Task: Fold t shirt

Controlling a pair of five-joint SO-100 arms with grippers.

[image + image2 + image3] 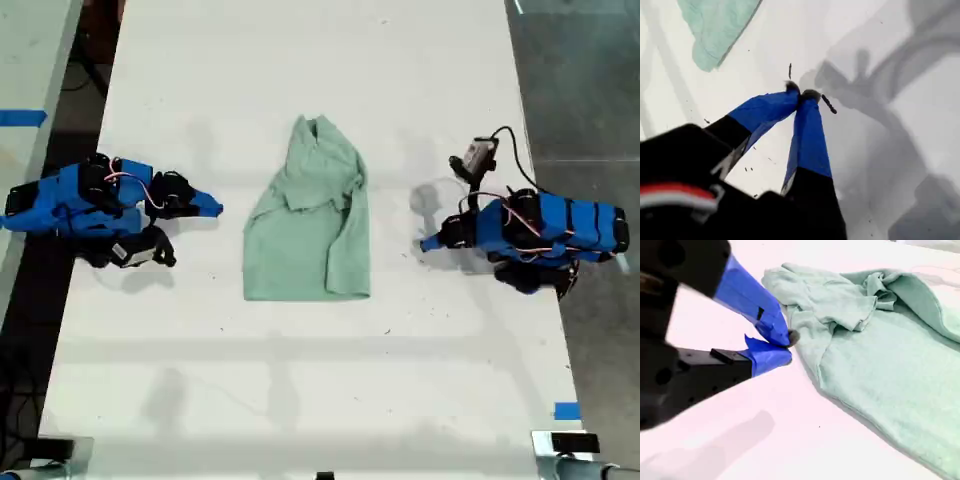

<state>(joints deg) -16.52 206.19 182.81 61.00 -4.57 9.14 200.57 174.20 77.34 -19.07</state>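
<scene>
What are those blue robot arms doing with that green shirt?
I'm folding a pale mint-green cloth t-shirt on a white table. It lies partly folded, sides tucked in, between my two arms in the exterior view. Neither arm holds it now. My first tool is shut and empty, away from the shirt. My second tool is shut too, just beside the shirt's edge.

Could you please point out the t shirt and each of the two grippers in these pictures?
t shirt [310,235], exterior view, middle of the folded cloth.
my first gripper [801,93], first wrist view, where the fingers meet.
my second gripper [788,346], second wrist view, between the fingertips.
</scene>
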